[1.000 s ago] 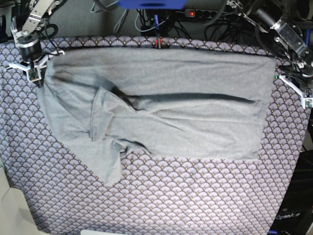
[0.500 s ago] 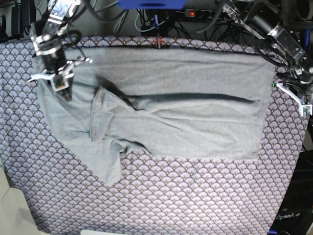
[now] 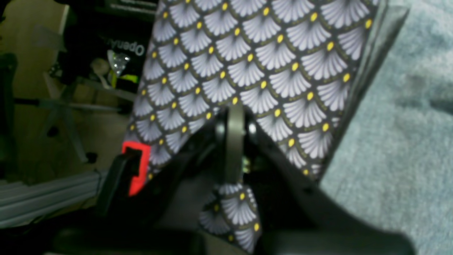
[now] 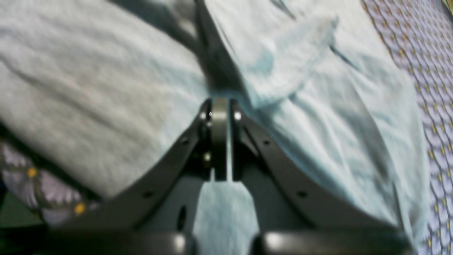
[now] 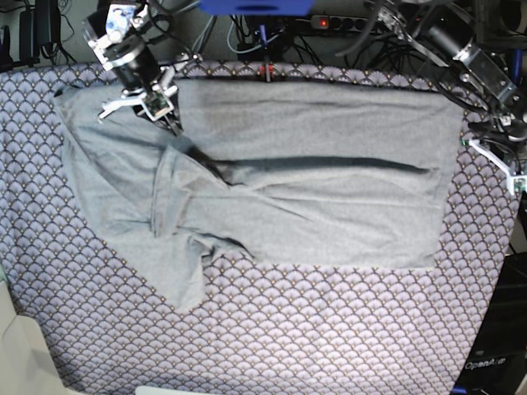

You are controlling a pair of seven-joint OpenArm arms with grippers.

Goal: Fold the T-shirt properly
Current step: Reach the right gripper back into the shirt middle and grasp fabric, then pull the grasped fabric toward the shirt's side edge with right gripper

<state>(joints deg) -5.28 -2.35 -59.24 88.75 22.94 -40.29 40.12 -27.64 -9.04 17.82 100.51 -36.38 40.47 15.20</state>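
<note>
The grey T-shirt (image 5: 313, 197) lies spread on the purple fan-patterned tablecloth (image 5: 329, 329), with a long crease across its middle and a sleeve folded over at the left. My right gripper (image 5: 173, 123) is shut, its tip down over the shirt's upper left part. In the right wrist view the shut right gripper (image 4: 219, 106) points at a fold of the T-shirt (image 4: 106, 88); no cloth shows between the jaws. My left gripper (image 5: 514, 171) hangs shut off the shirt's right edge. The left wrist view shows that left gripper (image 3: 233, 113) over tablecloth (image 3: 265, 53), with the T-shirt (image 3: 407, 124) beside it.
Cables and a power strip (image 5: 338, 22) run behind the table's back edge. A red clip (image 5: 265, 72) sits on that edge. A red clamp (image 3: 136, 166) holds the cloth at the table's right edge, where the table drops off to the floor.
My right gripper has moved from the shirt's upper left corner toward the right along the top edge, still shut. The left arm has barely shifted.
</note>
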